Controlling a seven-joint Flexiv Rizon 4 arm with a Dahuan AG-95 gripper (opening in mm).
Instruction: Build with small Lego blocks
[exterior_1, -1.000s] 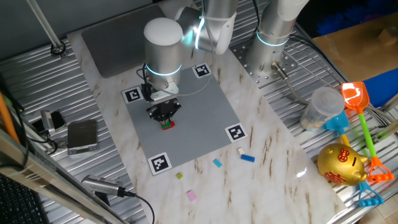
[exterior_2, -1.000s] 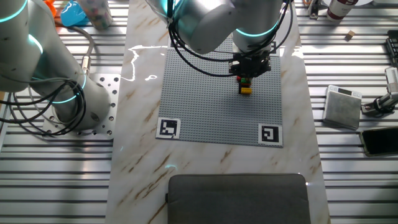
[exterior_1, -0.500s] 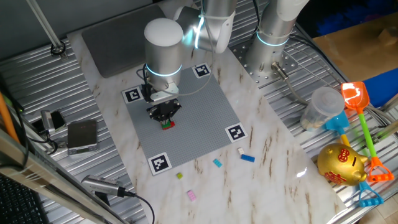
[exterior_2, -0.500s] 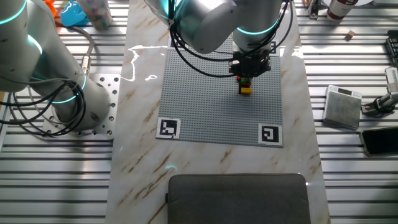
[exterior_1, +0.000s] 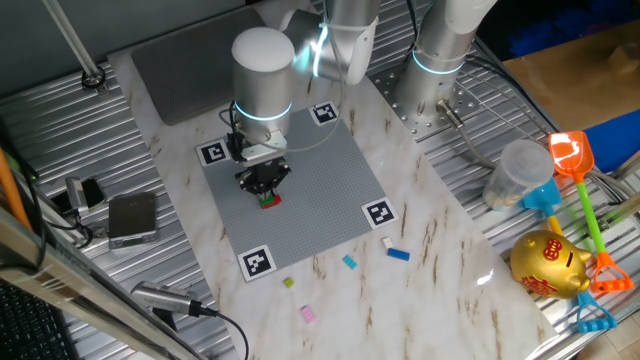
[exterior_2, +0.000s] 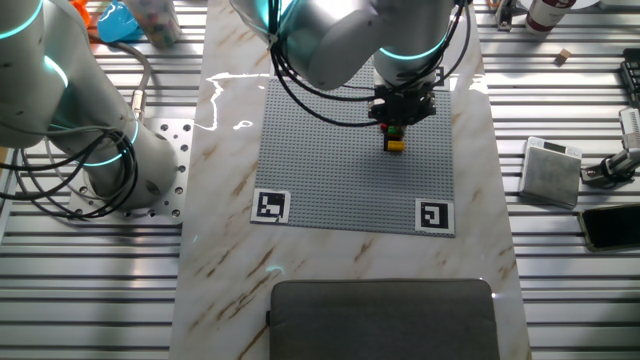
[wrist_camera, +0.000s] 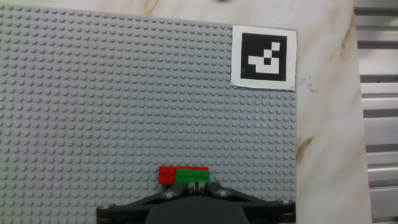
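A small stack of Lego blocks stands on the grey studded plate. In the hand view a green brick sits on top of a red brick. From the other fixed view a yellow brick shows on the plate just in front of the fingers. My gripper is straight above the stack. Its fingers are drawn together at the green brick's near edge, and no gap shows between them. Whether they pinch anything is hidden. Loose small bricks lie on the marble: blue, light blue, white, yellowish and pink.
Black-and-white markers sit at the plate's corners. A second arm's base stands behind the plate. A gold piggy bank, toy shovels and a plastic cup lie to the right. A grey box is to the left.
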